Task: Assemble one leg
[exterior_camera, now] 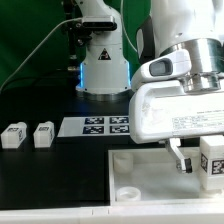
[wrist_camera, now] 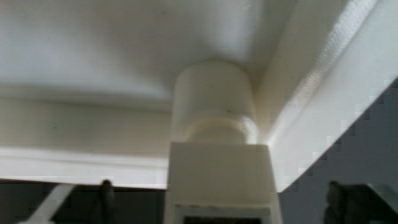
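Black bench, lab rig: Panda's gripper [exterior_camera: 196, 163] straddles the leg [exterior_camera: 212, 160]; whether the pads actually pinch it can't be told. Wrist view has the leg's round end at an inner corner of the white tray piece [exterior_camera: 155, 197]. Best bet: keep the leg square to the corner, twist w/ light downward push. Spare legs [exterior_camera: 43, 134] and the marker board [exterior_camera: 105, 125] lie close together.
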Controlling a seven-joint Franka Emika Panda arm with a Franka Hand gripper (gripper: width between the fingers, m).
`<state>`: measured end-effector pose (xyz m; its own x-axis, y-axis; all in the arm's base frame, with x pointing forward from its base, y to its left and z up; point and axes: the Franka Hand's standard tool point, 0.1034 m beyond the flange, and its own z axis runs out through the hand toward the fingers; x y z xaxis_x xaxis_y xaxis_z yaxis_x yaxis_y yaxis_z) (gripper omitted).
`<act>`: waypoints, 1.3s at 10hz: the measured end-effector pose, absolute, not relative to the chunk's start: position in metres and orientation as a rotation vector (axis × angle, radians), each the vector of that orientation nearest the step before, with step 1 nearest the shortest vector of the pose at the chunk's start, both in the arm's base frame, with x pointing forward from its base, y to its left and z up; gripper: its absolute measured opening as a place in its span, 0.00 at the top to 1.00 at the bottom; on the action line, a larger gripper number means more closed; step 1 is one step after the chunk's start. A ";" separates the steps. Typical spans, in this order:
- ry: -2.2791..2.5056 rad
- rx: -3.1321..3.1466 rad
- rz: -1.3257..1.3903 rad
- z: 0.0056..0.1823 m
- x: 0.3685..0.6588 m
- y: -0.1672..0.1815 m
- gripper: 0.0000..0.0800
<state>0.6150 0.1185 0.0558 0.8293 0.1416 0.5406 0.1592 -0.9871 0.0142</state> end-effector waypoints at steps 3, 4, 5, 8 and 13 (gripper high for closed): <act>-0.245 -2.975 -0.875 0.056 0.615 0.118 0.19; -0.245 -2.975 -0.875 0.056 0.615 0.118 0.19; -0.245 -2.975 -0.875 0.056 0.615 0.118 0.19; -0.245 -2.975 -0.875 0.056 0.615 0.118 0.19; -0.244 -2.997 -0.738 0.083 0.612 0.121 0.19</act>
